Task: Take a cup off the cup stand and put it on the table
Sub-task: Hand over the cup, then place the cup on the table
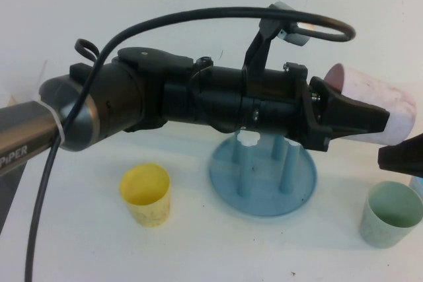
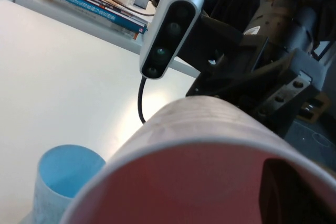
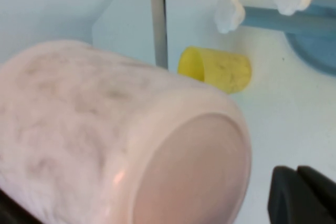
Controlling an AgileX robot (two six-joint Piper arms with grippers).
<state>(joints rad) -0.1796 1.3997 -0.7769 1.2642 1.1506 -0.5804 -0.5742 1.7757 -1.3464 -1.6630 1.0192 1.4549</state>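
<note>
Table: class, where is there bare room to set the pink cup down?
The left tool holds the pink cup aloft. Bare table lies in front of the yellow cup and cup stand. Crowded on the right: green cup, right tool.

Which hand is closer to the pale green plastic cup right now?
Right. The right hand hangs just above the pale green plastic cup; the left hand is higher, gripping the pale pink tapered cup.
</note>
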